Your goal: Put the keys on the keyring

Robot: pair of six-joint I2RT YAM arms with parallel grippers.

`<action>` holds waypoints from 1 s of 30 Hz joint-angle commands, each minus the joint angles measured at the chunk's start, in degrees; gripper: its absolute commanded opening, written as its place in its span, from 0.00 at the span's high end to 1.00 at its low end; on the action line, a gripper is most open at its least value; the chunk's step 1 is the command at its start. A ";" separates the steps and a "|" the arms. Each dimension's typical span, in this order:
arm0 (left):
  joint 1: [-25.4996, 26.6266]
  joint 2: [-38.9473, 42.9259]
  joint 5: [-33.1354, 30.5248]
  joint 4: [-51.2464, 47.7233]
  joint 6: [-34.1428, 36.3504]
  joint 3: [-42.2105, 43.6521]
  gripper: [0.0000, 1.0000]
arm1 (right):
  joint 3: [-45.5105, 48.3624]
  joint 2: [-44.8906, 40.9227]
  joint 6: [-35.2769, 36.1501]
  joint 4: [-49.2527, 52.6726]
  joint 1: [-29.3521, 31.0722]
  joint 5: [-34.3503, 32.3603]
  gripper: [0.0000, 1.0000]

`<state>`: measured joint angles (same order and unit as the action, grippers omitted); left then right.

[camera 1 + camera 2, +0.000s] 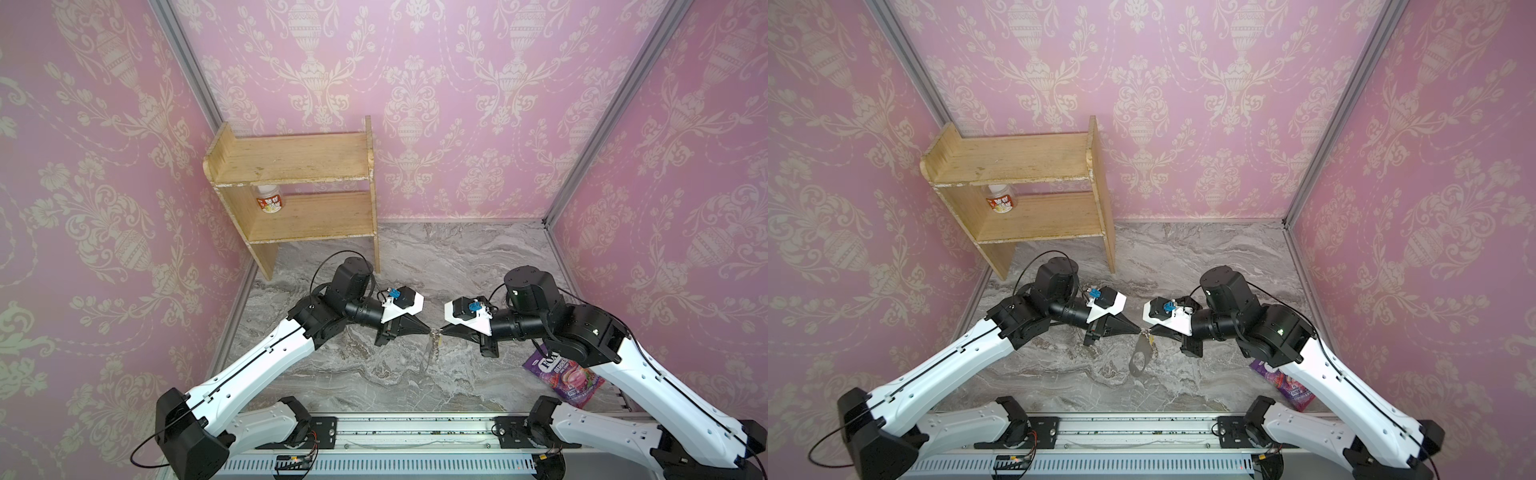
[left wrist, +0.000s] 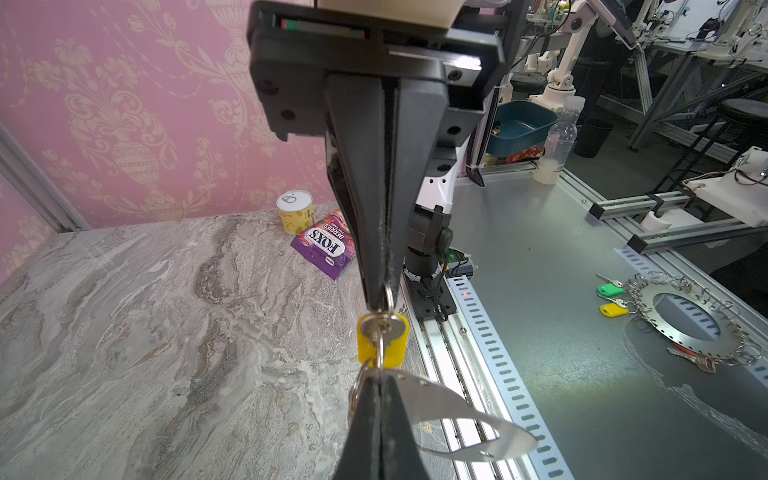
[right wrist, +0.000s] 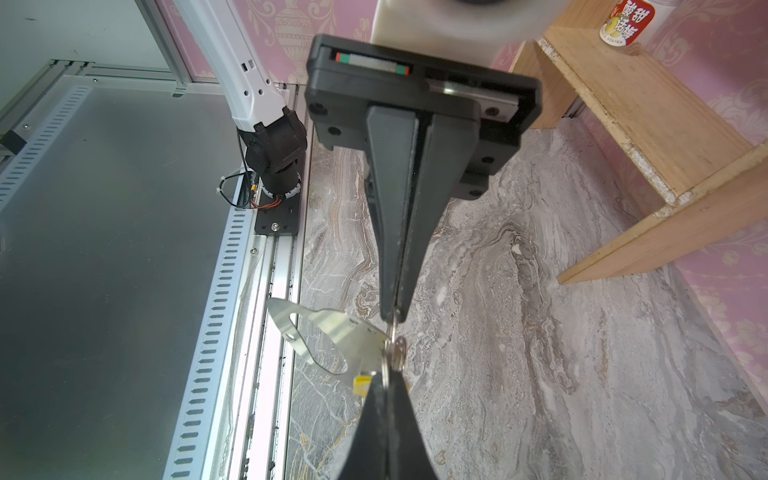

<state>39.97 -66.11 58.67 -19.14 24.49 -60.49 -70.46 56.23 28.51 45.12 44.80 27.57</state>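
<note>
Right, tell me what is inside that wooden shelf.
One jar with a red label stands on the lower board of the wooden shelf, at its left end. The upper board covers the jar's top and the rear of that level.

Both arms reach in from the front with their elbows spread wide, then bend inward at the wrists to face each other. The left gripper (image 1: 430,331) and the right gripper (image 1: 441,331) lie about level and meet tip to tip (almost touching), in front of the shelf (image 1: 307,162) and just past its right end. The left jaws are pinched tight on a ring of the keyring, the right jaws on the keys
</note>
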 commanded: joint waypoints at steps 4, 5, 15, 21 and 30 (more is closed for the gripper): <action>0.52 1.18 1.53 -1.31 0.07 -1.60 1.00 | -1.69 0.10 0.32 0.58 0.61 -1.07 1.00; 0.56 1.24 1.38 -1.56 0.27 -1.56 1.00 | -1.69 -0.27 0.26 0.38 0.56 -1.39 1.00; 0.69 1.42 0.15 -1.61 0.56 -1.30 1.00 | -1.79 -1.74 -0.55 -0.98 0.56 -1.95 1.00; 0.73 1.34 -0.29 -1.87 0.62 -1.48 1.00 | -1.09 -2.43 -0.91 -1.89 0.56 -2.25 1.00; 0.68 1.24 -1.64 -1.61 0.65 -1.94 1.00 | -1.09 -1.16 -0.91 -1.27 0.56 -0.99 1.00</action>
<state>40.36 -66.08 58.13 -20.01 24.53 -60.49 -70.46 54.57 28.40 44.01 45.15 25.93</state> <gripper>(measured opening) 0.040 0.049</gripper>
